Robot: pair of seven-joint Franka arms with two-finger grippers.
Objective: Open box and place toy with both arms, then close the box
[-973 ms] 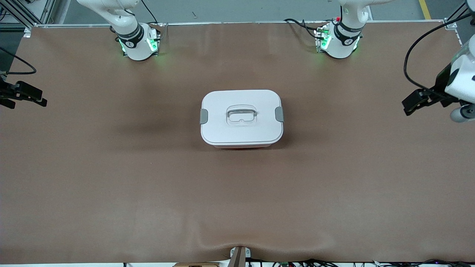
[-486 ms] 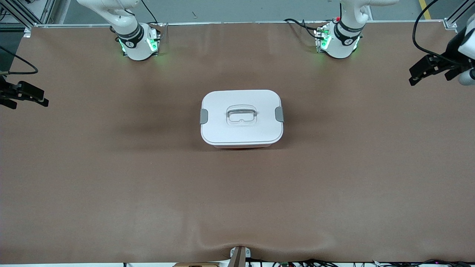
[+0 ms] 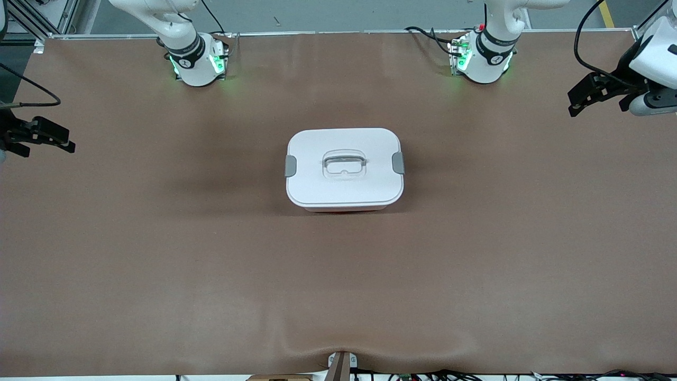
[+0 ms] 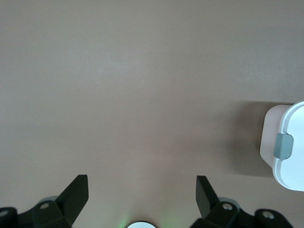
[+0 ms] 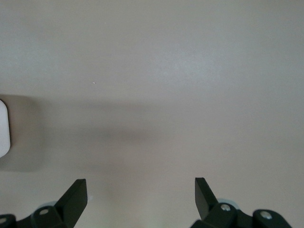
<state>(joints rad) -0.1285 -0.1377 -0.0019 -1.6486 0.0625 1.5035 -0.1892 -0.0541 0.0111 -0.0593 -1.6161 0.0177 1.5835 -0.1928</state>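
Box (image 3: 344,169) mid-table, lid on, grey clips (image 3: 290,166) down; toy not visible. Left gripper (image 4: 140,192) and right gripper (image 5: 140,192) both spread wide, empty, over table ends, well apart from box. Risk: uneven clip release could tilt lid or drag box

Both grippers (image 3: 582,100) (image 3: 58,140) open, apart.

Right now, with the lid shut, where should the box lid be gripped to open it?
Probably at the grey side clips of the box, one per arm, each approached from its own table end; they protrude sideways. The left gripper and right gripper hover open.
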